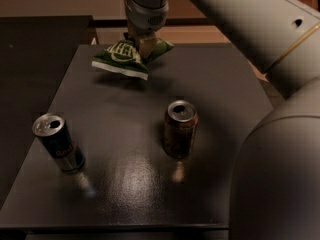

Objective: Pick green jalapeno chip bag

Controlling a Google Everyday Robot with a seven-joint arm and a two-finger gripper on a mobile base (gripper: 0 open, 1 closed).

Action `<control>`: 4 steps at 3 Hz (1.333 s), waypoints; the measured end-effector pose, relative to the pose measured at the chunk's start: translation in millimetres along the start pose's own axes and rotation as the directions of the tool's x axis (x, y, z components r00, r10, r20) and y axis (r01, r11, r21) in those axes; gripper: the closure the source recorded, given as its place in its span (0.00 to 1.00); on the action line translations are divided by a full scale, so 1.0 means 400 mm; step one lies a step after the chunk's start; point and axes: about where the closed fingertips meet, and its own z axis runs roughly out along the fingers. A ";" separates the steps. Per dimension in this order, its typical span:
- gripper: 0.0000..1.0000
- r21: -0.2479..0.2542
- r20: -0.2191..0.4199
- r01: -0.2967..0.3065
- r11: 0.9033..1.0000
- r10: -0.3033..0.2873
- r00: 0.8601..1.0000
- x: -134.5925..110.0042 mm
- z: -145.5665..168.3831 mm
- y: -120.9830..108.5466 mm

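The green jalapeno chip bag (121, 58) is dark green with white lettering and a pale crimped end. It hangs tilted above the far part of the dark table (215, 89), with a shadow under it. My gripper (140, 42) comes down from the top of the view and is shut on the bag's upper middle. One tan finger (146, 45) shows against the bag. The bag's right end pokes out behind the finger.
A slim dark energy-drink can (58, 143) stands at the front left of the table. A brown soda can (180, 128) stands near the middle. My large pale arm (280, 134) fills the right side of the view. A darker surface (35, 49) lies left of the table.
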 end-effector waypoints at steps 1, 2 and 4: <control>1.00 0.035 0.023 0.019 0.999 -0.020 1.000 -0.019 -0.083 -0.005; 1.00 0.075 0.054 0.032 0.997 -0.036 0.998 -0.027 -0.159 -0.009; 1.00 0.097 0.099 0.023 0.995 -0.032 0.995 -0.026 -0.194 0.003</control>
